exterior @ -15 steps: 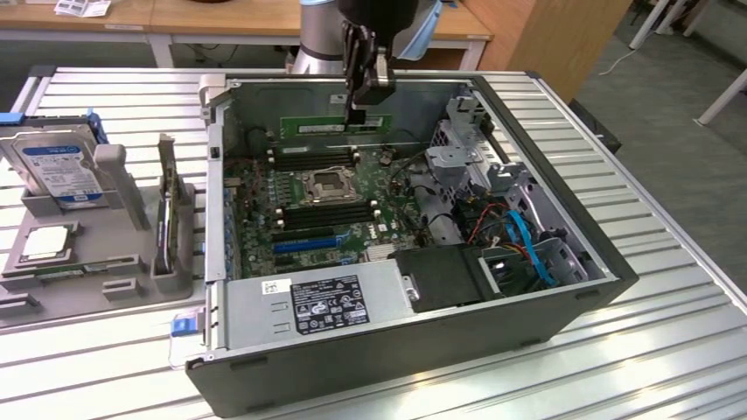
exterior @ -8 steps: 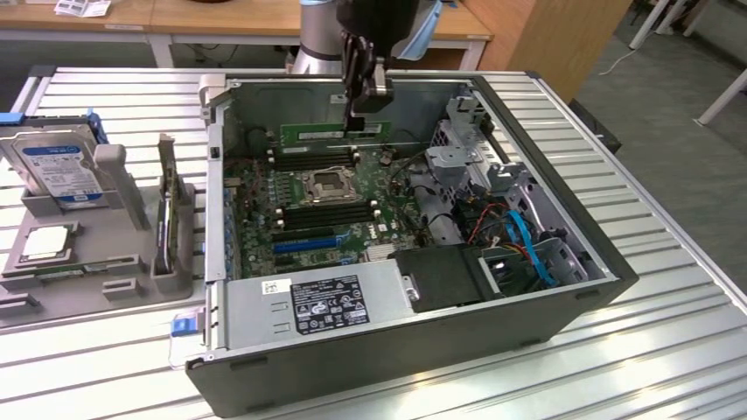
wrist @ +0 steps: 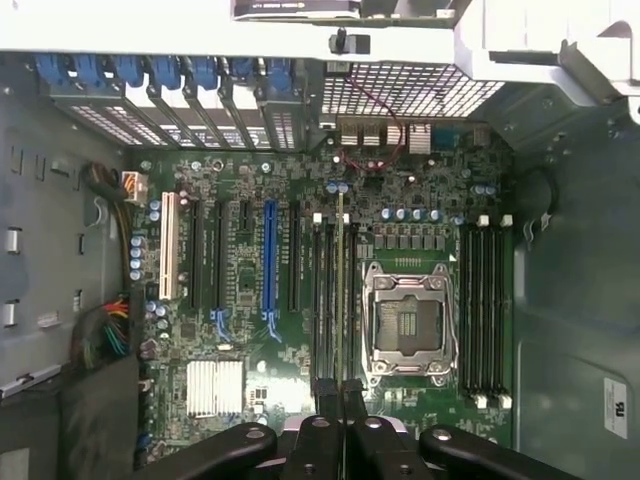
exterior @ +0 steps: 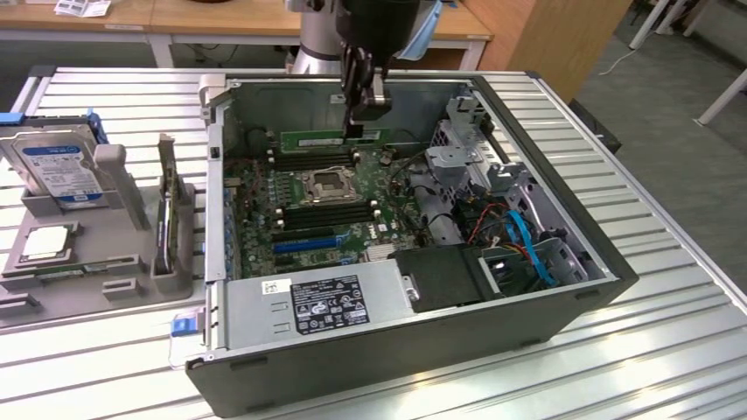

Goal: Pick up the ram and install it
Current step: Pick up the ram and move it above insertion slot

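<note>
The ram (exterior: 315,138) is a long, thin green stick held level above the far part of the motherboard (exterior: 386,166) inside the open computer case. My gripper (exterior: 366,118) comes down from above and is shut on the stick's upper edge. In the wrist view the ram (wrist: 340,290) shows edge-on as a thin line running out from between the black fingers (wrist: 322,392) of my gripper (wrist: 339,395). It hangs over the black memory slots (wrist: 322,300) beside the empty CPU socket (wrist: 410,320). I cannot tell whether it touches a slot.
A second bank of black slots (wrist: 485,300) lies on the socket's other side. The case walls (exterior: 513,114), drive cage (exterior: 467,166) and power supply (exterior: 315,302) ring the board. On the exterior view's left, a grey fixture (exterior: 30,302) holds a hard drive (exterior: 59,166), a silver CPU chip (exterior: 47,241) and an upright card (exterior: 170,210).
</note>
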{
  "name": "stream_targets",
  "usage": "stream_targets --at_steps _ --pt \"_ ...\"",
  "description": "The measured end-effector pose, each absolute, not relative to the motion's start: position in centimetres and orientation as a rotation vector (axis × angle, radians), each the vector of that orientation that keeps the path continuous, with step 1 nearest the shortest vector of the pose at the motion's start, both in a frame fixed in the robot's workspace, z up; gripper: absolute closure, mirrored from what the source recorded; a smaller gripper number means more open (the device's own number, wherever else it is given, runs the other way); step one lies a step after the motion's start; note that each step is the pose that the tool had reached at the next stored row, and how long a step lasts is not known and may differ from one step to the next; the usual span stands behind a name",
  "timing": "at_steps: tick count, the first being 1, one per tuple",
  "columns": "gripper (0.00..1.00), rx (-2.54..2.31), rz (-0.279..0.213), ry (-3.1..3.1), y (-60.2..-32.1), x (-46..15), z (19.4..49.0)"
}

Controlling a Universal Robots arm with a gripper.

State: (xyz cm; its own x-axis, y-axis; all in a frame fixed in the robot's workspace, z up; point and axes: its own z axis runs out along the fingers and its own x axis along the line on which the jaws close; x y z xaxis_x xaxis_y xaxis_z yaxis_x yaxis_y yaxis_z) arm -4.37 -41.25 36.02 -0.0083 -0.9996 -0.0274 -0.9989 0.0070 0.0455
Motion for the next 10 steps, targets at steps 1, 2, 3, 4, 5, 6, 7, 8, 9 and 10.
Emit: stream_targets --at_steps 1,2,3,4,5,6,7,8,9,10 --pt "0.89 2.203 -0.081 -2.220 -41.3 -4.4 35.9" --pt "0.89 2.203 -0.081 -2.220 -41.3 -4.4 35.7" --pt "0.89 2.203 -0.081 -2.220 -41.3 -4.4 35.6" --pt "0.89 2.203 -0.081 -2.220 -41.3 -4.4 35.5" --pt "0.89 2.203 -0.081 -2.220 -41.3 -4.4 35.4" --pt "0.89 2.203 -0.081 -2.220 -41.3 -4.4 35.2" --pt "0.89 2.203 -0.081 -2.220 -41.3 -4.4 35.1" --pt "0.89 2.203 -0.081 -2.220 -41.3 -4.4 35.0" --pt "0.89 2.203 -0.081 -2.220 -41.3 -4.4 34.9" --pt "0.89 2.203 -0.081 -2.220 -41.3 -4.4 34.8"
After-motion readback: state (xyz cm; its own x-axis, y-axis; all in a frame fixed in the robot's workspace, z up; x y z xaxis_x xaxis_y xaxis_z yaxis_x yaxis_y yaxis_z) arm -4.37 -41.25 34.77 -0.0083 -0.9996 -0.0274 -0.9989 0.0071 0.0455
